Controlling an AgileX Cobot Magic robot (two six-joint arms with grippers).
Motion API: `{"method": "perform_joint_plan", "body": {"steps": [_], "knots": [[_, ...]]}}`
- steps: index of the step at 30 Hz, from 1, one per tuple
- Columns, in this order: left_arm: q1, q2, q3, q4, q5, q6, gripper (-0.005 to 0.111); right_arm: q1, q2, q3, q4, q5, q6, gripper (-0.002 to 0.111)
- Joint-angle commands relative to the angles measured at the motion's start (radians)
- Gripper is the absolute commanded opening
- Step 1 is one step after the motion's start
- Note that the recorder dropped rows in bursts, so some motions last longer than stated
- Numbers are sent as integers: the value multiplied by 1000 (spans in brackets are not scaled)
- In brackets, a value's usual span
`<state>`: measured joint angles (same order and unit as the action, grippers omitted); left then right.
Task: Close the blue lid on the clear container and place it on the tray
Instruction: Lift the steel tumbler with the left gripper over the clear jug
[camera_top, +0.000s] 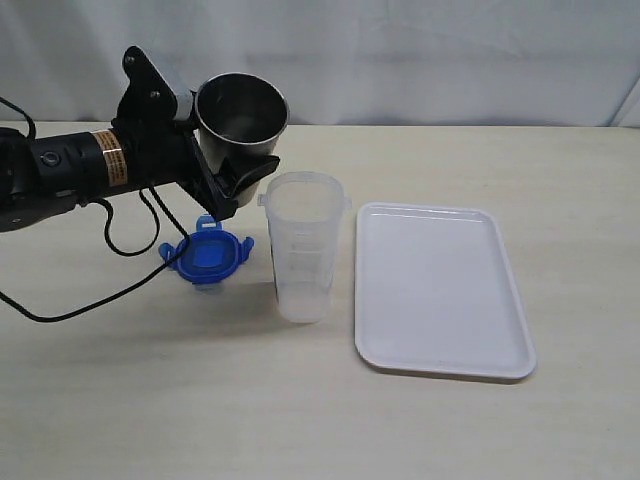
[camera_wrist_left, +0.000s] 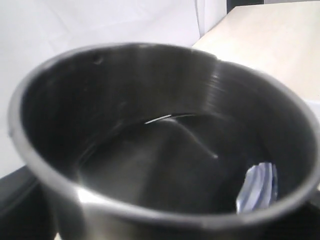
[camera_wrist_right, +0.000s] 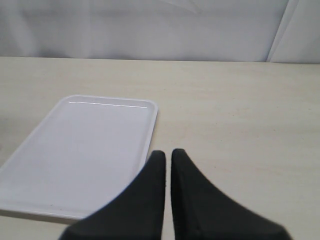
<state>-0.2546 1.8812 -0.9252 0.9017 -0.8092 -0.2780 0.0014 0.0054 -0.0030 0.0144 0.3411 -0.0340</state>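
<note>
The clear container (camera_top: 303, 246) stands upright and uncovered at the table's middle. The blue lid (camera_top: 207, 256) lies flat on the table to its left, flaps spread. The white tray (camera_top: 440, 288) lies to the container's right, with nothing on it; its near part also fills the left of the right wrist view as the tray (camera_wrist_right: 80, 150). My left gripper (camera_top: 240, 170) is shut on a grey steel cup (camera_top: 241, 114), held tilted above the table, just left of and above the container's rim. The cup (camera_wrist_left: 165, 145) fills the left wrist view. My right gripper (camera_wrist_right: 168, 154) is shut and holds nothing, beside the tray's edge.
A black cable (camera_top: 120, 250) from the left arm loops across the table left of the lid. A pale curtain backs the table.
</note>
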Motion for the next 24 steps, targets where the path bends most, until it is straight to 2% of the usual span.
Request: {"method": "perform_joint_plan", "body": {"steps": [1,12,24], "knots": [[-2,-20,-19,-53,-72,-18,0,1,-5,3,4,2,5,5],[-2,-20,-19,-95,-92,18,0,1,-5,3,4,2,5,5],[-2,-20,-19,-68,-149,10,0,1,-5,3,4,2,5,5]]}}
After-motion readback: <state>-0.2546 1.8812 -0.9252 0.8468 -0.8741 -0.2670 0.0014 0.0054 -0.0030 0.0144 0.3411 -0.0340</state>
